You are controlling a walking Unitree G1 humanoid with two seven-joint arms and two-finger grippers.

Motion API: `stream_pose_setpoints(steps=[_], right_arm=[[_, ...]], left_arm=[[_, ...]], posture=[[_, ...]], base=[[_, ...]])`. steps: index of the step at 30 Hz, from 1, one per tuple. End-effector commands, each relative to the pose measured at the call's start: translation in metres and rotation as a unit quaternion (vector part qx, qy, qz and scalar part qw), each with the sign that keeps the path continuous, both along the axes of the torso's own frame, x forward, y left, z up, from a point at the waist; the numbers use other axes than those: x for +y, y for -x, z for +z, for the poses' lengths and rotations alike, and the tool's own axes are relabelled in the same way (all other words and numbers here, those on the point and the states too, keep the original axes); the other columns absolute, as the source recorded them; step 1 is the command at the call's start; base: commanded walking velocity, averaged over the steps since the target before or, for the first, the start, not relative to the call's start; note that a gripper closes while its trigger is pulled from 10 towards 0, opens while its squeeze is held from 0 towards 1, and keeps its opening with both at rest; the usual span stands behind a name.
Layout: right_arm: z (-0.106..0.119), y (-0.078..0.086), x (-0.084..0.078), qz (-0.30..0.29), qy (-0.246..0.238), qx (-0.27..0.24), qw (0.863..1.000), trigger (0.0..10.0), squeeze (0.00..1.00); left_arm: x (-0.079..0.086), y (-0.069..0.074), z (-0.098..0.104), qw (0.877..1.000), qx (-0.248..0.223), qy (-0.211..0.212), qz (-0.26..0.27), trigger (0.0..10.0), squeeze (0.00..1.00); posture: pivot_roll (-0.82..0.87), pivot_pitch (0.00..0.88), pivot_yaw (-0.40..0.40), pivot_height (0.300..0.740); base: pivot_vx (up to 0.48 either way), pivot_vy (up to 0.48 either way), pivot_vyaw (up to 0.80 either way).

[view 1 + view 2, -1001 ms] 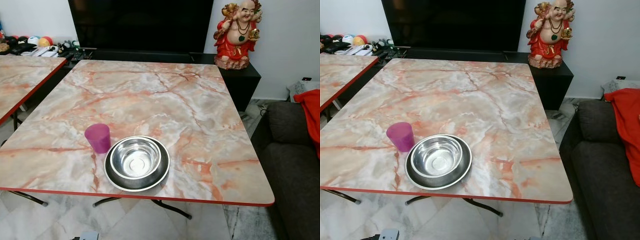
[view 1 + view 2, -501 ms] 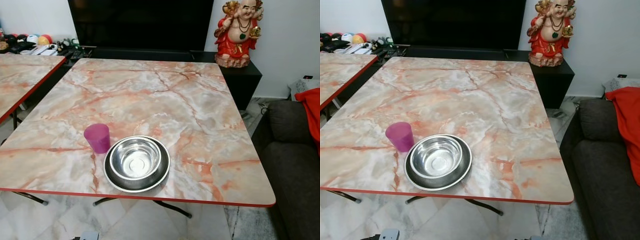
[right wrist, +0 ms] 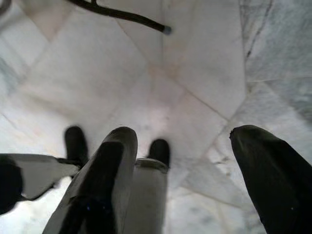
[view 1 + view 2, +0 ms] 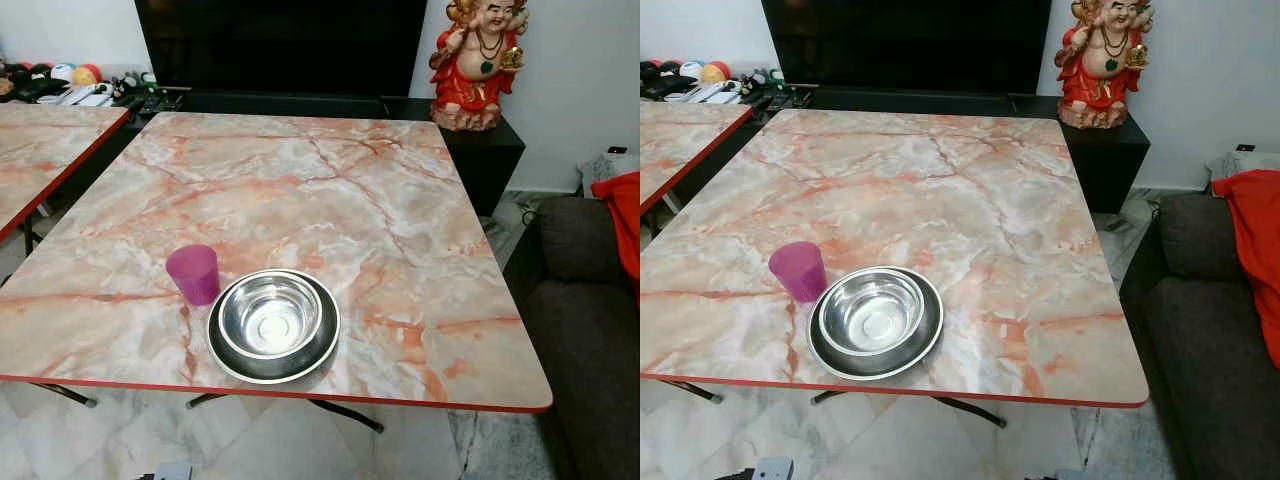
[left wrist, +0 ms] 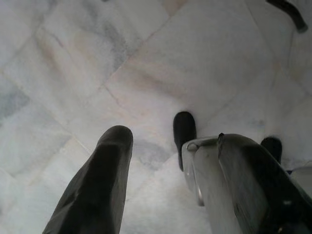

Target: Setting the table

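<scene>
Desk (image 4: pixel 330 200): one, marble-patterned with a red rim; a second like it stands off to the left (image 4: pixel 40 150).

Cup (image 4: pixel 194 273): one, purple, upright, near the front edge of the desk, just beside the plate on its left; whether they touch cannot be told.

Bowl (image 4: pixel 270 316): one, steel, empty, nested in the plate.

Plate (image 4: pixel 325 345): one, dark, steel-rimmed, under the bowl. Bowl on plate with the cup at its side reads as one place setting, laid close to the edge where a diner would sit (no cutlery seen).

Left jaws (image 5: pixel 156 146): hanging low, aimed at the tiled floor (image 5: pixel 146 58). One black finger (image 5: pixel 97 185) shows plainly; whether the other is the dark tip past the silver housing is unsure, so the jaws' state cannot be told. Nothing between them.

Right jaws (image 3: pixel 183 151): also aimed at the floor, set wide, holding nothing; a black desk foot (image 3: pixel 122 14) lies ahead of them on the tiles.

Both jaws are well below and apart from the cup, bowl and plate, likely because no carrying is in hand.

Other: one statue (image 4: pixel 478 60) in red on a dark cabinet (image 4: pixel 480 150); one dark screen (image 4: pixel 280 45); one grey sofa (image 4: pixel 590 330) with red cloth (image 4: pixel 625 220).
</scene>
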State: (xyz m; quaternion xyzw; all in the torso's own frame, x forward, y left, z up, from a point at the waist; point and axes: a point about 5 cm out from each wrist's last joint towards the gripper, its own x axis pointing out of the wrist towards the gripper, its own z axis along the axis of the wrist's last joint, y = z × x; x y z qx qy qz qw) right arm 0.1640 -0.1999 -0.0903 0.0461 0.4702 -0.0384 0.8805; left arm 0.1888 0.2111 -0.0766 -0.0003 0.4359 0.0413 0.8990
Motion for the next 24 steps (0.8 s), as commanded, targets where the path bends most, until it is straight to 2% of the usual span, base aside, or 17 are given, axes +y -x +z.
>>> stream_pose_setpoints(steps=[1, 4, 7, 12, 24], right_arm=[[-0.0003, 0.0009, -0.0001, -0.007, 0.0, -0.002, 1.0, 10.0, 0.0], [-0.0016, 0.0033, 0.0007, -0.032, -0.017, 0.001, 0.999, 10.0, 0.0], [-0.0034, 0.0059, 0.0061, -0.011, -0.02, 0.008, 1.0, 10.0, 0.0], [-0.0038, 0.0064, 0.0081, -0.012, -0.024, 0.007, 1.0, 10.0, 0.0], [-0.003, 0.0054, 0.0047, -0.006, -0.019, 0.008, 1.0, 10.0, 0.0]], left_arm=[[0.0041, 0.014, -0.0066, 0.999, 0.029, 0.0, 0.013, 10.0, 0.0], [0.0035, 0.0142, -0.0069, 0.999, 0.03, 0.0, 0.011, 10.0, 0.0], [0.0021, 0.014, -0.007, 1.0, 0.03, -0.001, 0.009, 10.0, 0.0], [0.0005, 0.0139, -0.0073, 1.0, 0.029, 0.001, 0.01, 10.0, 0.0], [-0.0003, 0.0147, -0.0079, 0.999, 0.031, 0.005, 0.016, 10.0, 0.0]], posture=[[-0.02, 0.092, -0.001, 0.74], [-0.02, 0.091, 0.0, 0.74], [-0.01, 0.089, -0.001, 0.74], [-0.01, 0.088, 0.0, 0.74], [-0.01, 0.088, -0.004, 0.74]], base=[[0.0, 0.48, 0.8], [0.0, 0.48, 0.0], [0.0, 0.48, 0.0], [0.0, 0.48, 0.0], [0.0, 0.48, 0.0]])
